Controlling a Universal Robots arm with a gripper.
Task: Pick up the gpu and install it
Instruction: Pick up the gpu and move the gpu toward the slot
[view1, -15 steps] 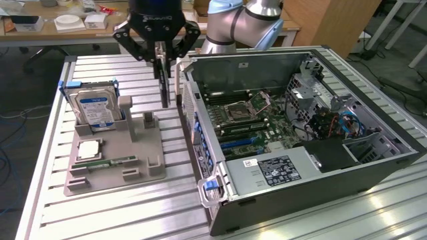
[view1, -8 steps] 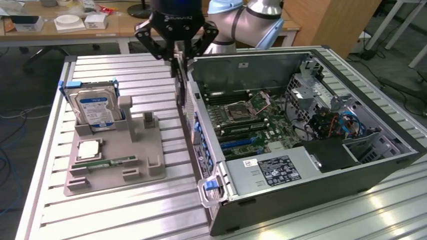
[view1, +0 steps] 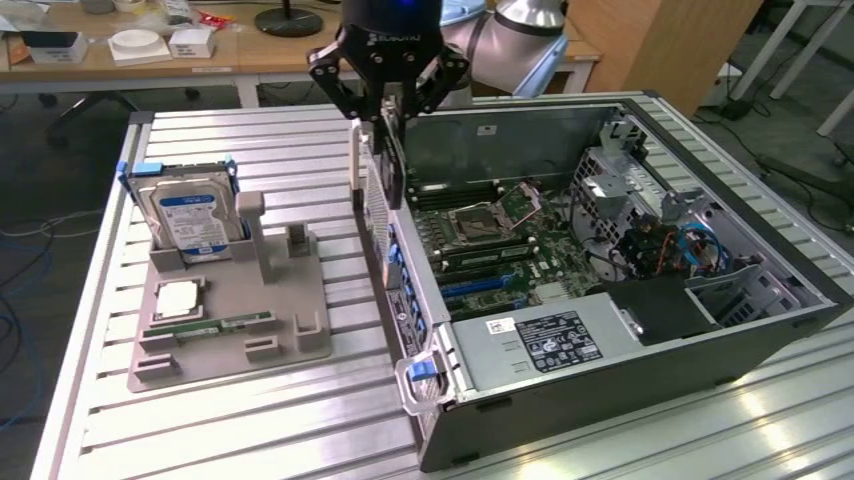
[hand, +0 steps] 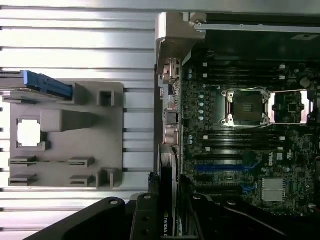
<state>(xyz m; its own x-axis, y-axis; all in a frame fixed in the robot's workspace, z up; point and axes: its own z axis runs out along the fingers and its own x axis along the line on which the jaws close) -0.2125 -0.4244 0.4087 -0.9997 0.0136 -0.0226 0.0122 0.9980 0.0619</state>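
Snag risk first: gpu (view1: 388, 155) hangs on edge in the upper centre of the exterior frame, right above the rear wall of the open computer case (view1: 747, 300). Its pale bracket (view1: 356, 165) could catch that wall if the line-up is off. The card edge could also miss the blue expansion slots (hand: 220, 168) and strike the motherboard (view1: 527, 245). A thin card may pivot in the grip under side load. Fingers (hand: 145, 220) are clamped on the gpu's two flat faces. The card sits between them, mostly below the tips, with a flat face toward frame left, over the case's rear wall.
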